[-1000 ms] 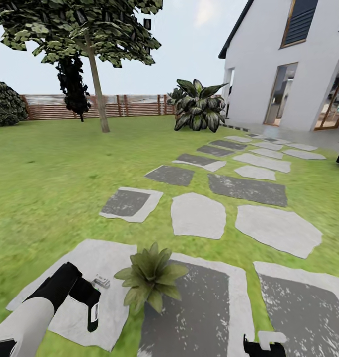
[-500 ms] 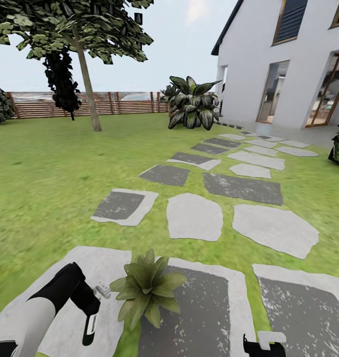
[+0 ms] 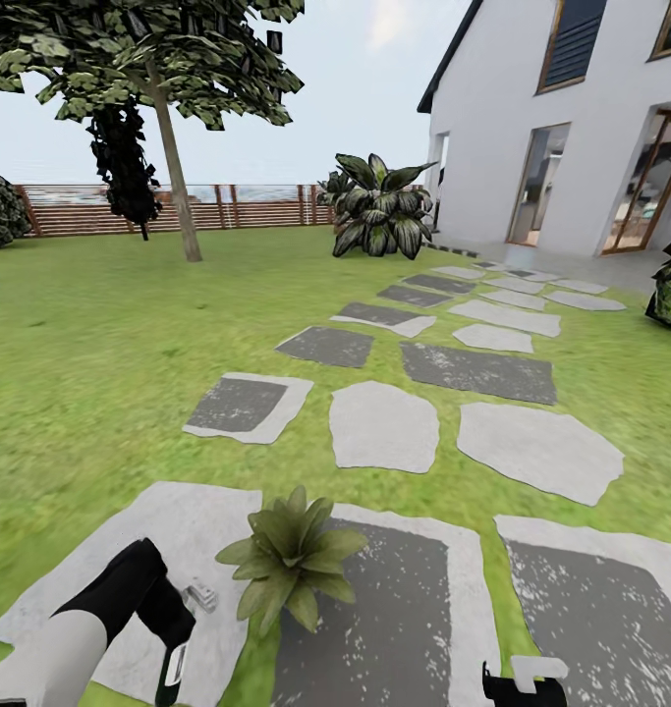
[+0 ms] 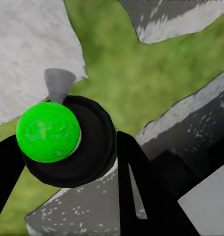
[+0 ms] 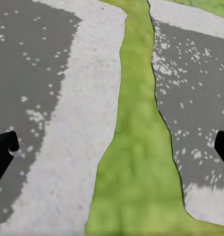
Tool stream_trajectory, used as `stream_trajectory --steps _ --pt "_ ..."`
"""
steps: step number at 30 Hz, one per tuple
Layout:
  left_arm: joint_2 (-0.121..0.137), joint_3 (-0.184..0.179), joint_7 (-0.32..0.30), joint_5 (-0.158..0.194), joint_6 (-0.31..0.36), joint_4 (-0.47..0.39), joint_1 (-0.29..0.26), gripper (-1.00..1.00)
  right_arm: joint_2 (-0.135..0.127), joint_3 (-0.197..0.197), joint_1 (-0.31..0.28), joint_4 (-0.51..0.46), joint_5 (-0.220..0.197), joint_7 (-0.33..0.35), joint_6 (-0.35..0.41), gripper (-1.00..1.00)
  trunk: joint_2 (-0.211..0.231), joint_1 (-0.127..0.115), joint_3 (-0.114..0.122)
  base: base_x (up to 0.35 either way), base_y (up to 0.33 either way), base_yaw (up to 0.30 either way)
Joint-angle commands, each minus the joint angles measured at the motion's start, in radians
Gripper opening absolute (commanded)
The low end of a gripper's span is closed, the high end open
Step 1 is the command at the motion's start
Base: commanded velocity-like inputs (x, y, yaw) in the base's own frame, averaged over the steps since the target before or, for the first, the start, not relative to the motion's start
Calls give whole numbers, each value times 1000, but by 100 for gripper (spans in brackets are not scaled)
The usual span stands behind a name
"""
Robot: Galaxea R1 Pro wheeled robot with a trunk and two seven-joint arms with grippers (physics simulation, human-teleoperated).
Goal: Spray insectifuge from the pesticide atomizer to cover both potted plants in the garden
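The pesticide atomizer, a slim dark bottle with a white label, hangs from my left gripper at the lower left of the head view. Its whitish spray head points toward the potted plant, a low rosette of green leaves on a grey stepping stone just right of it. In the left wrist view the atomizer's green dot and grey nozzle sit between the black fingers, which are shut on it. My right gripper sits at the bottom edge, open over stone and a grass strip.
Pale and dark stepping stones lead across the lawn toward a white house. A tree, a striped large-leaved bush and a brown slatted fence stand at the back. Open grass lies to the left.
The camera has turned a little to the right. My left arm has sunk lower in view, carrying the atomizer down beside the plant. The right gripper looks unmoved.
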Motion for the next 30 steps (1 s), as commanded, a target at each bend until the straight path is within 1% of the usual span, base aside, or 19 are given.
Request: stream_trajectory --steps 1,2,5,7,9,11,12,13,15,23,30 --pt "-4 8 15 -2 8 -4 2 -100 0 -7 -1 1 11 -4 -3 100 0 0 -1 0 0 0" --pt "-10 11 35 0 9 -7 3 -100 0 -7 -1 1 11 -4 -3 100 0 0 -1 0 0 0" --pt "-13 26 50 1 9 -10 4 -100 0 -7 -1 1 11 -5 -3 100 0 0 -1 0 0 0" --pt "-8 48 61 2 7 -3 6 -100 0 -7 -1 1 11 -5 -3 100 0 0 -1 0 0 0" --pt "-4 71 87 3 1 1 16 -100 0 -7 -1 1 11 -5 -3 100 0 0 -1 0 0 0" --pt "-8 88 117 3 -1 2 26 -100 0 -7 -1 1 11 -4 -3 100 0 0 -1 0 0 0" --pt "-15 93 131 4 -3 3 29 -100 0 -7 -1 1 10 -4 -3 100 0 0 -1 0 0 0" --pt "-23 95 136 3 -3 2 31 -100 1 -7 -1 0 10 -4 -3 100 0 0 -1 0 0 0" --pt "-30 95 139 1 -3 -2 31 -100 2 -7 -1 0 8 -5 -3 100 0 0 -1 0 0 0" --pt "-38 93 141 0 6 -16 32 -100 3 -9 -1 -2 6 -5 -3 100 0 0 -10 0 0 0" --pt "-39 90 141 -4 6 -17 32 -100 3 -9 -1 0 7 -5 -3 100 -49 27 -43 0 0 0"
